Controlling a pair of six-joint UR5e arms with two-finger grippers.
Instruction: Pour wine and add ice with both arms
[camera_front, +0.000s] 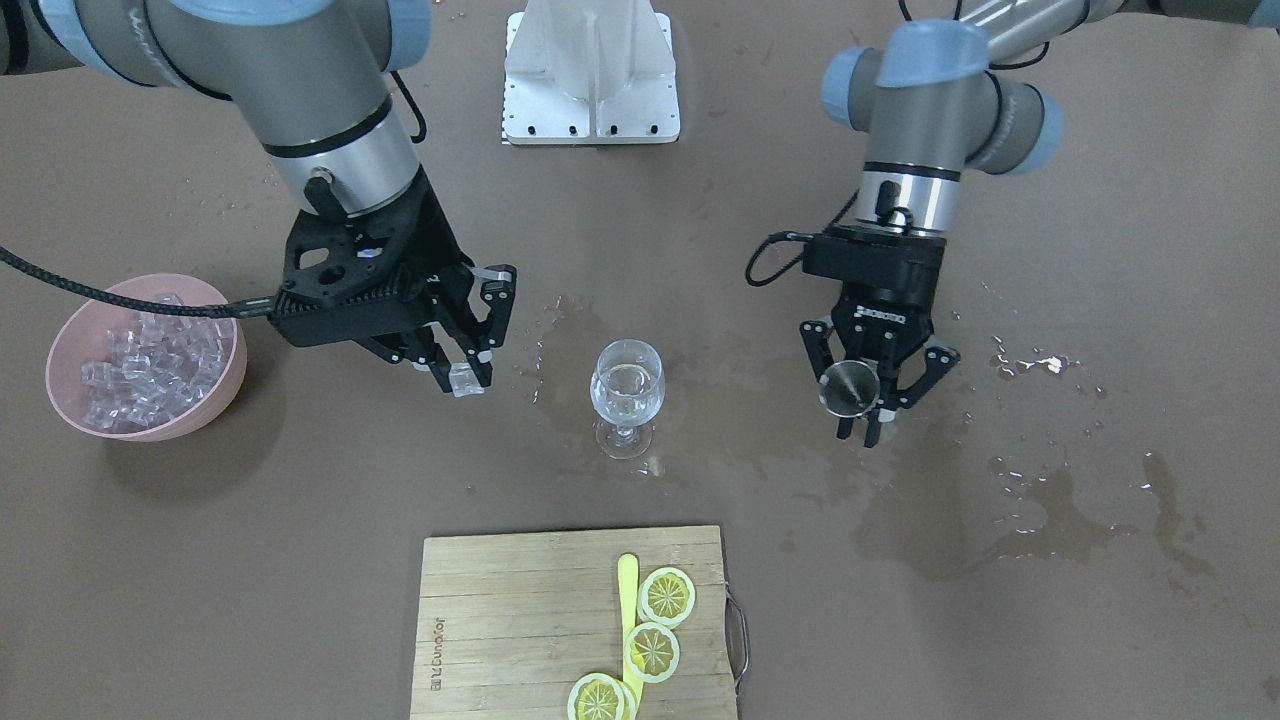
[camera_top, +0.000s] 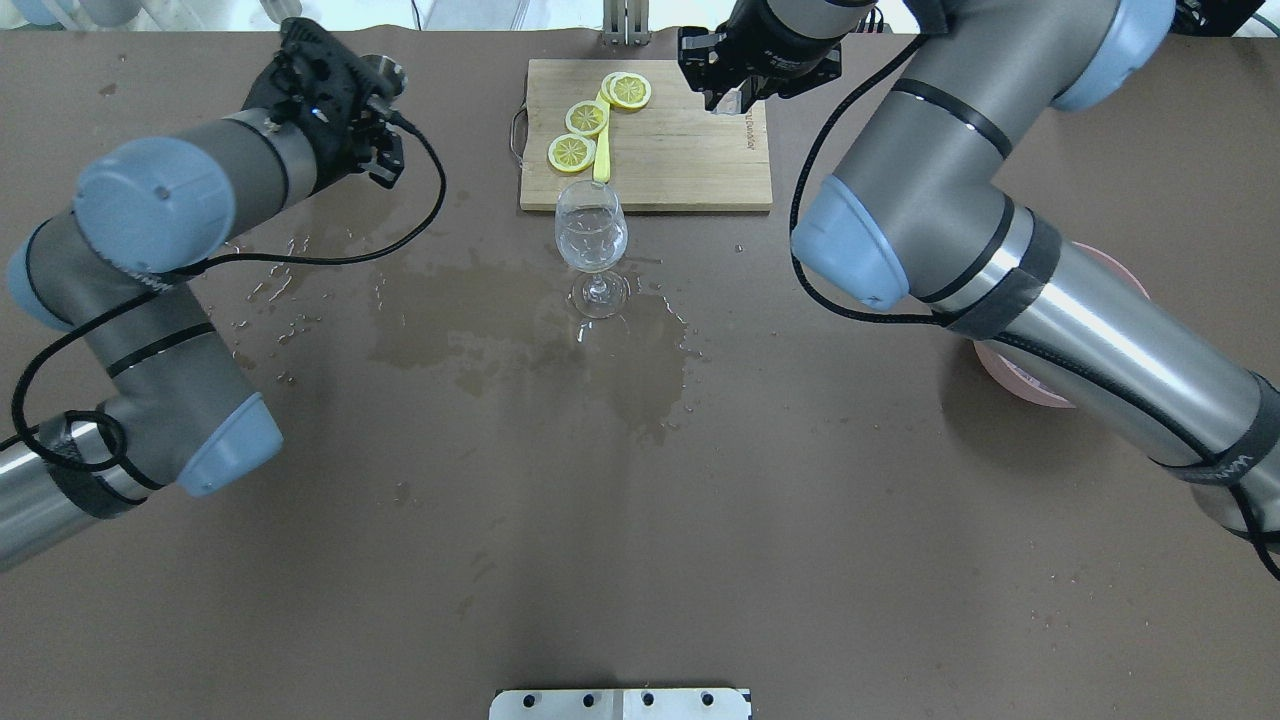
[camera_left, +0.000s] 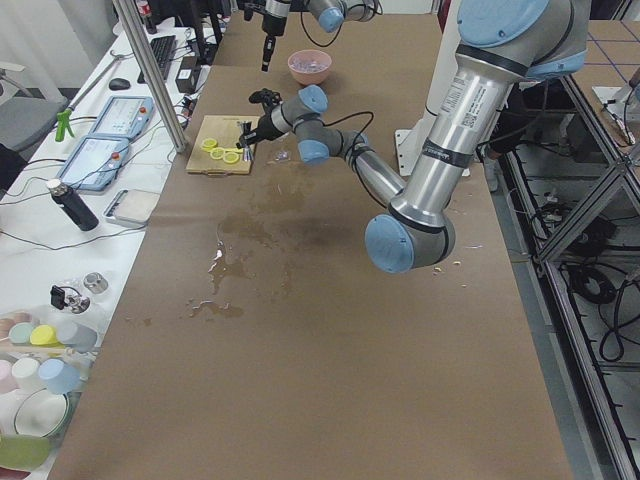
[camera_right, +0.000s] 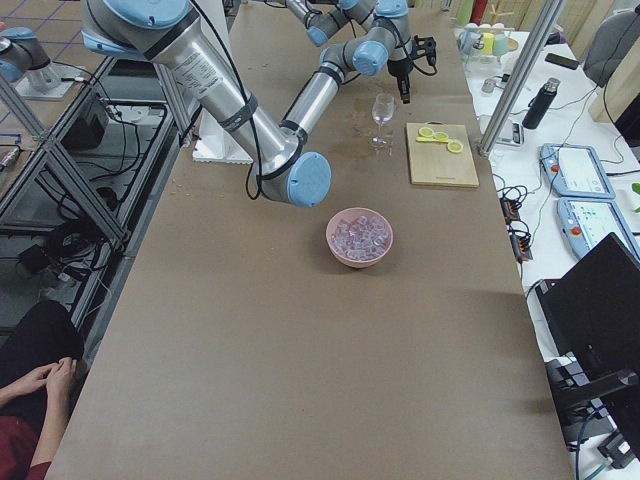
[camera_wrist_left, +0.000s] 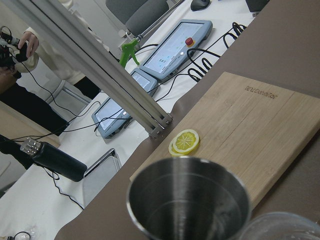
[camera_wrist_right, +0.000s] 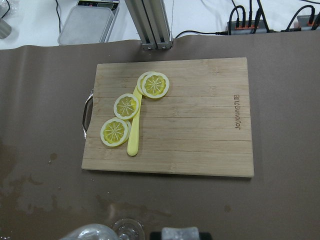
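The brown worktop (camera_front: 300, 500) carries wet patches (camera_front: 1050, 510) around its middle and toward the robot's left. The 2 arms reach over it: the right arm (camera_top: 950, 200) and the left arm (camera_top: 150, 200).

A wooden cutting board (camera_front: 500, 620) lies at the far edge from the robot, in line with the glass. A pink bowl (camera_front: 232, 370) sits on the robot's right side, filled with ice (camera_front: 140, 375), many clear cubes heaped together.

The wine glass (camera_front: 627, 385) stands upright on a wet patch, roughly midway between the 2 grippers and apart from both. The wine (camera_front: 624, 400), a small amount of clear liquid, sits in its bowl.

The left gripper (camera_front: 865, 415) is closed around a steel cup (camera_front: 848, 388), held above the worktop. The left wrist view looks into the cup's open mouth.

On the board lie lemon slices (camera_front: 666, 596) touching a yellow knife (camera_front: 628, 600).

The right gripper (camera_front: 462, 370) hangs above the worktop between the bowl and the glass, nearer the glass, pinching 1 ice cube (camera_front: 467, 381) at its fingertips.
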